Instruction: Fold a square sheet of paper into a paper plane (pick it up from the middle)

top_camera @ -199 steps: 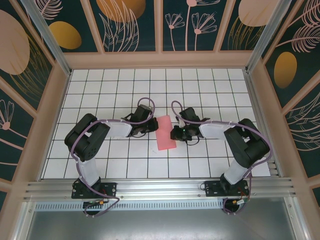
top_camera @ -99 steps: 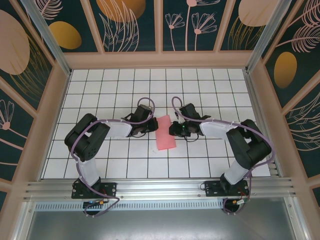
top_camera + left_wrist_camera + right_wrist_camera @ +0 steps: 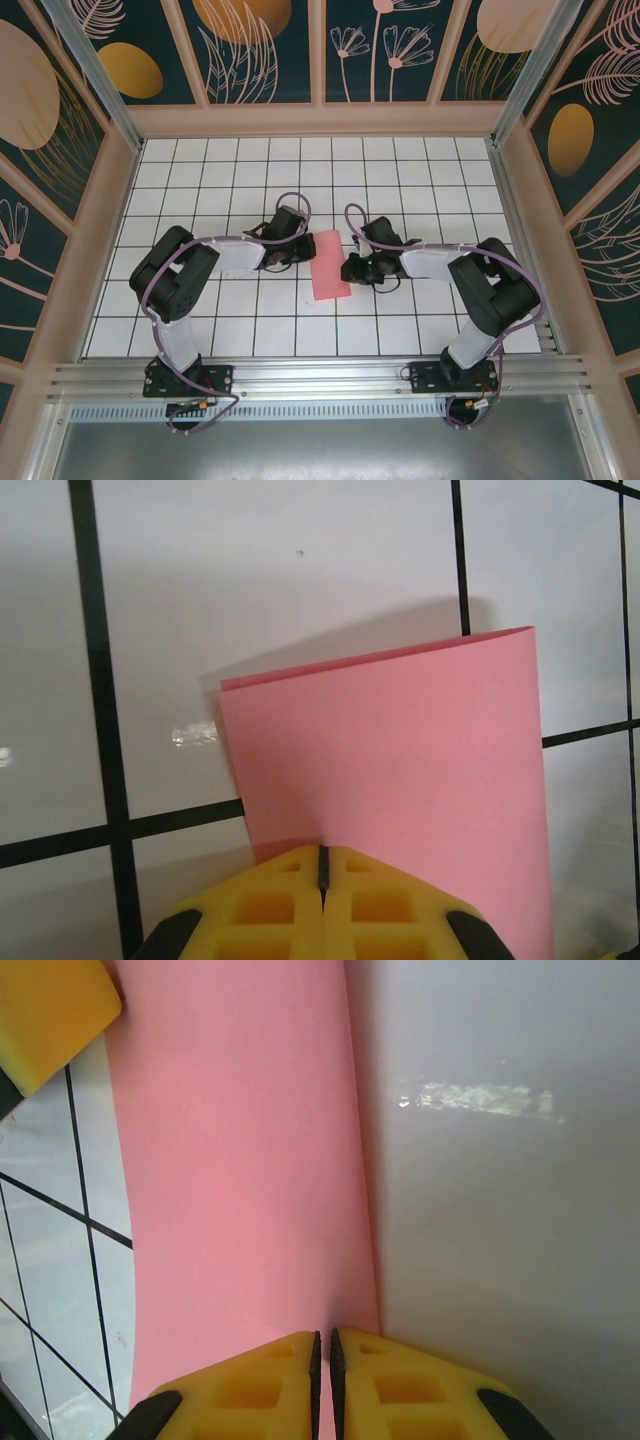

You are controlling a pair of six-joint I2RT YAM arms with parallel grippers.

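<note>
Two yellow fingertips of the left gripper (image 3: 297,256) (image 3: 322,865) are pressed together to a thin slit, pinched on the near edge of the square sheet of paper (image 3: 331,265) (image 3: 400,760). The sheet is folded to a narrow rectangle and extends ahead of those tips. The right gripper (image 3: 349,268) (image 3: 322,1345) is still slightly open at the opposite edge, the pink sheet (image 3: 240,1160) stretching away from it. The sheet lies between both grippers, on the tiled table (image 3: 400,170).
</note>
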